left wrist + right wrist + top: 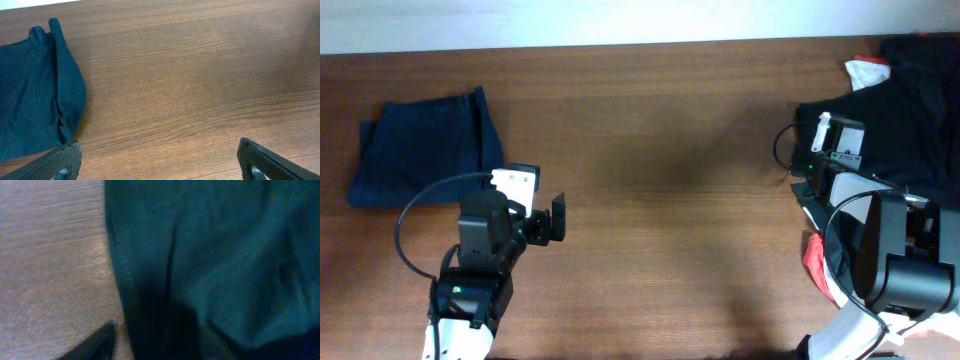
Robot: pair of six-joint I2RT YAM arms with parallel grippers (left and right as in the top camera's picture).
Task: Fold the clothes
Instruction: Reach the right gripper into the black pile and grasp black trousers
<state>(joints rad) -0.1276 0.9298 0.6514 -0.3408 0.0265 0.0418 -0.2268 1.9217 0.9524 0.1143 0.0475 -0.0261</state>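
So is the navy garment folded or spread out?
Folded: the navy garment lies as a compact block, its layered edge showing in the left wrist view.

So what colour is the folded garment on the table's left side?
The folded cloth garment is plain dark navy; clearest in the left wrist view.

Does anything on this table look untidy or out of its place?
Yes. The black clothes at the right edge lie in a crumpled heap, with a white piece and a red piece sticking out. The navy garment on the left is folded flat. Nothing looks damaged.
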